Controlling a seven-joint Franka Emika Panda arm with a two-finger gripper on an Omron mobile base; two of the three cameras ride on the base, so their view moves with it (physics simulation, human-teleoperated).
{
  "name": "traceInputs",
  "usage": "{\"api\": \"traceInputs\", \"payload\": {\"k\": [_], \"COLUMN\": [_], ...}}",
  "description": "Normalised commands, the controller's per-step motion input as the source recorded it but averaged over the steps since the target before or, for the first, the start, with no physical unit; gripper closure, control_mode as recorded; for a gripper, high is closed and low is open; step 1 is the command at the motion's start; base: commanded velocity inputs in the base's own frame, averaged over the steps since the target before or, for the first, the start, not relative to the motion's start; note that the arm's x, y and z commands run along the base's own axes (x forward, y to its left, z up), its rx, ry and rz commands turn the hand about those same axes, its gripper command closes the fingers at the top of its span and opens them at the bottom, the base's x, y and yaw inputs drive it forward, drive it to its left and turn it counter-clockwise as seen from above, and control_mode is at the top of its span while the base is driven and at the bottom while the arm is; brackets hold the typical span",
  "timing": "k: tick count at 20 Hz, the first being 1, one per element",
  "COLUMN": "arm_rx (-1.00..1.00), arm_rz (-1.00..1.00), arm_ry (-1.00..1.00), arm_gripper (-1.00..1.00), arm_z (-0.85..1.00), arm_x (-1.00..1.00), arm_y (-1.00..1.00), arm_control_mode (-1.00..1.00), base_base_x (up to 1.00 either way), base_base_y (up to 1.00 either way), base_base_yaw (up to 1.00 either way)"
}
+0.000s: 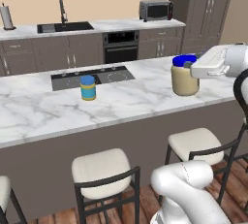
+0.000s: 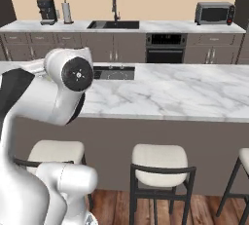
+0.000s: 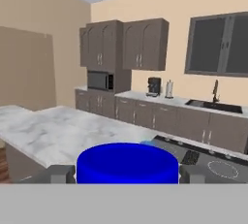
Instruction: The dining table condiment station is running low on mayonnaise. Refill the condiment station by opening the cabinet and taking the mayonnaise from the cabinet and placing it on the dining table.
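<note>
The mayonnaise (image 1: 185, 76) is held upright above the counter (image 1: 135, 97) between the fingers of the claw (image 3: 127, 173), which is spread wide around its blue lid.

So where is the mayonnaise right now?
In the left base view the mayonnaise is held upright above the dining table, toward the right, right of the cooktop and the teal jar, with the gripper at its lid.

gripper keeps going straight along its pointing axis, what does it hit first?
Likely the far cabinets: the mayonnaise is already held, its blue lid right between the gripper fingers. Beyond it lie the dining table and cooktop; depth is unclear.
</note>
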Motion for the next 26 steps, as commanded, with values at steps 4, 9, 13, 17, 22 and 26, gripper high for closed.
{"api": "traceInputs", "payload": {"k": [4,9,13,17,22,26], "arm_rx": [0.0,0.0,-0.02,0.0,0.0,0.0], "arm_rz": [0.37,0.27,0.09,0.07,0.1,0.18], "arm_ry": [-0.16,-0.19,-0.03,0.14,0.19,0.0], "arm_gripper": [1.0,1.0,1.0,1.0,1.0,1.0], "arm_z": [-0.78,-0.25,0.01,-0.22,-0.37,-0.36], "arm_x": [1.0,0.66,0.73,0.91,0.62,0.35], "arm_y": [0.0,0.01,0.09,0.21,0.01,-0.01], "arm_control_mode": [-1.0,-1.0,-1.0,-1.0,-1.0,-1.0], "base_base_x": [0.0,0.0,0.0,0.0,0.0,0.0], "base_base_y": [0.0,0.0,0.0,0.0,0.0,0.0], "base_base_yaw": [0.0,0.0,0.0,0.0,0.0,0.0]}}
